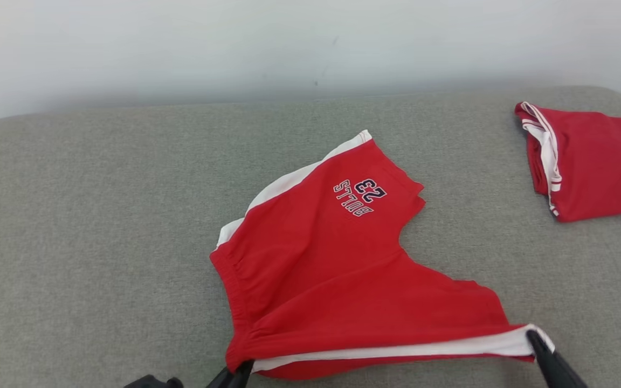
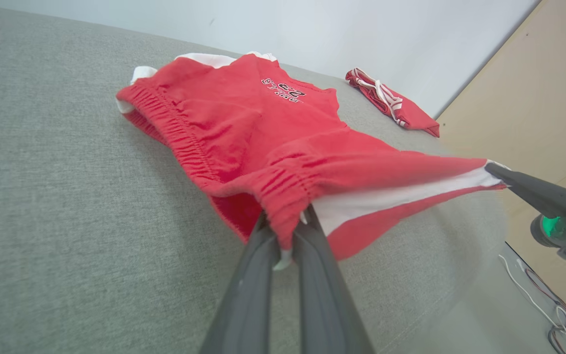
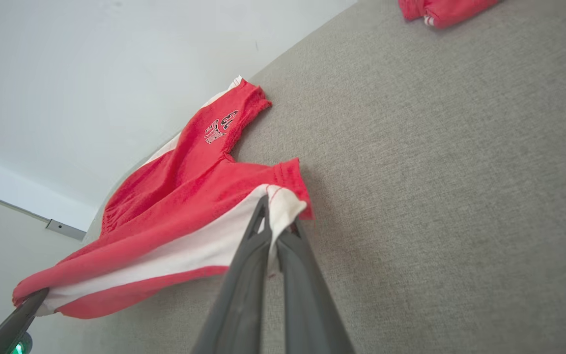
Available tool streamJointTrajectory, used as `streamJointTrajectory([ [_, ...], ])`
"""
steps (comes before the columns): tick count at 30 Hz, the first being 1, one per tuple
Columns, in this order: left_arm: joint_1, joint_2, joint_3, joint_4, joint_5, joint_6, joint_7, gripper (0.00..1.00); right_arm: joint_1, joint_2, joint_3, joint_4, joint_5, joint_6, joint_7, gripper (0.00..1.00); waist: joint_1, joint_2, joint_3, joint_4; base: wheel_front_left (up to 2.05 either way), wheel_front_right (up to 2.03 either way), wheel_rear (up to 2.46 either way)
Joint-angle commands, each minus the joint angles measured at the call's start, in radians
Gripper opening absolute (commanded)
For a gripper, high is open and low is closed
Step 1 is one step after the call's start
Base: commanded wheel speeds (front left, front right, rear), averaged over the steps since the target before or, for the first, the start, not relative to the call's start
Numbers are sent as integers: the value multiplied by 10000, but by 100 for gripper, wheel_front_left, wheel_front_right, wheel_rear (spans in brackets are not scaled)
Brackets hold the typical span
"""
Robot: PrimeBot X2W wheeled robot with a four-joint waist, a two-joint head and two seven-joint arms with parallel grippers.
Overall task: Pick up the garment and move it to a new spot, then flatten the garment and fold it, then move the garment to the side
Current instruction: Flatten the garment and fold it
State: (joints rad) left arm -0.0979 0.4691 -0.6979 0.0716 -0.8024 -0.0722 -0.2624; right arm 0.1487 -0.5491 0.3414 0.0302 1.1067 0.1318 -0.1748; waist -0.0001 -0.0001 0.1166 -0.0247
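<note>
So here's where we're at: the red shorts [image 1: 332,269] sit roughly in the middle of the grey padded surface [image 1: 73,215], a bit toward our near edge, with the "BULLS 23" print [image 1: 359,196] reading upside down from the head camera. The left gripper [image 1: 240,372] is clamped tight on the near end of the gathered elastic waistband, and from its wrist view we can see the bunched red fabric squeezed between the two dark fingers. The right gripper [image 1: 534,339] is pinched shut on the corner of the leg hem, right where the white side stripe [image 1: 397,350] ends. Between the two grips, the near edge of the shorts is pulled into a fairly straight line, and it looks lifted a little off the surface, while the far leg and the rest of the waistband lie flat on the padding. The fabric has some wrinkles around the crotch and waistband. Off at the far right, well apart from all this, a second red garment [image 1: 596,161] with white trim lies folded up. Behind the surface there's a plain pale wall [image 1: 310,43].
</note>
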Motion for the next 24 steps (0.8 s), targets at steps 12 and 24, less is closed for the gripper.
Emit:
streamJointTrajectory([
  [12, -1624, -824, 48, 441, 466, -419, -27, 0, -2619, 373, -1120, 61, -1397, -26, 1211, 0, 1, 1, 568, 947, 0, 0, 0],
  [24, -4349, -1745, 698, 2589, 202, -571, -29, 0, -7971, 1209, -445, 3280, -2390, -26, 2158, 0, 1, 1, 2011, 1722, 0, 0, 0],
])
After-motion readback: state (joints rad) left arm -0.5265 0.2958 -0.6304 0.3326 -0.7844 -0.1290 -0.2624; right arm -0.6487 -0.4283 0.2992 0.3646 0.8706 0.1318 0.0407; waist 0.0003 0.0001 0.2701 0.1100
